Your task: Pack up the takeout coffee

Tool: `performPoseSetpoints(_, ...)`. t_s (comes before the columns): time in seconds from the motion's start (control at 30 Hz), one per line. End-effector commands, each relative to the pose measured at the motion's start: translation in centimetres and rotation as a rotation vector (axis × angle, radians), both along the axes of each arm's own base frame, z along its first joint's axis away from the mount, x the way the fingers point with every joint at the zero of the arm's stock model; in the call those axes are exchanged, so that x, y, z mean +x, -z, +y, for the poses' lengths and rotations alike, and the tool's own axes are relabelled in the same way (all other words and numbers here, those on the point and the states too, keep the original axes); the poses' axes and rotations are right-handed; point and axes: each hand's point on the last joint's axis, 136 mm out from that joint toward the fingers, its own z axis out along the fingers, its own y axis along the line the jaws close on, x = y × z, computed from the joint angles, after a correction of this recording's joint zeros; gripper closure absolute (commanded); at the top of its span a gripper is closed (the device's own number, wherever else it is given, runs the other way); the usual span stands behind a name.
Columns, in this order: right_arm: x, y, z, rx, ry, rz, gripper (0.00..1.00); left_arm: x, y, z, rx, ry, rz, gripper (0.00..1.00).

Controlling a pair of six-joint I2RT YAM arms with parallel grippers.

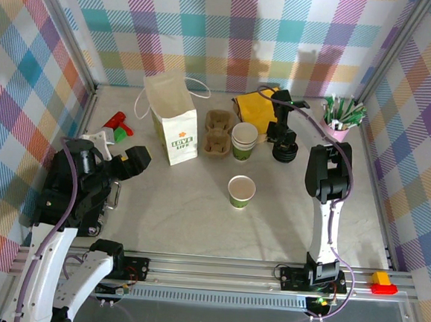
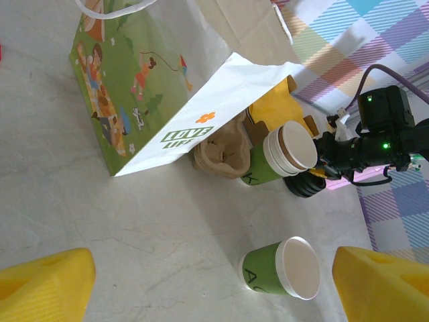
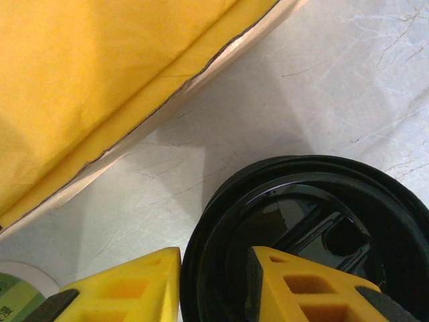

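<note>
Though veined, pale tabletop, plaid walls.

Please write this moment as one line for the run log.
left gripper: open, empty | right gripper: astride black lid rim | cup: upright, no lid

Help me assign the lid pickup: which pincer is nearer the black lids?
Right. The right pincer is down on the black lids, one finger either side of the top rim. The left pincer hangs far off, left of the paper bag.

table | holds: bag, carrier, cup stack, lone cup, black lids, pink cup
</note>
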Motion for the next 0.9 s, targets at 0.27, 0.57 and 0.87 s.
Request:
performPoseSetpoints(0.27,-0.1,0.5,-0.4,0.003,0.004,0.022,0.73,-0.5,-0.4,-0.1,0.005,0.006,-0.009,0.09)
performPoseSetpoints(0.57,-0.2,-0.8,-0.4,0.017,0.01,-0.007,0.81,-0.6,-0.8,0.0,0.004,0.005,-0.017,0.09)
performPoseSetpoints(0.87,-1.5,-5.6,0.0,0.104,0.029,-0.116,0.83,-0.5,-1.8,-0.5,-0.007,0.033,-0.055,0.09)
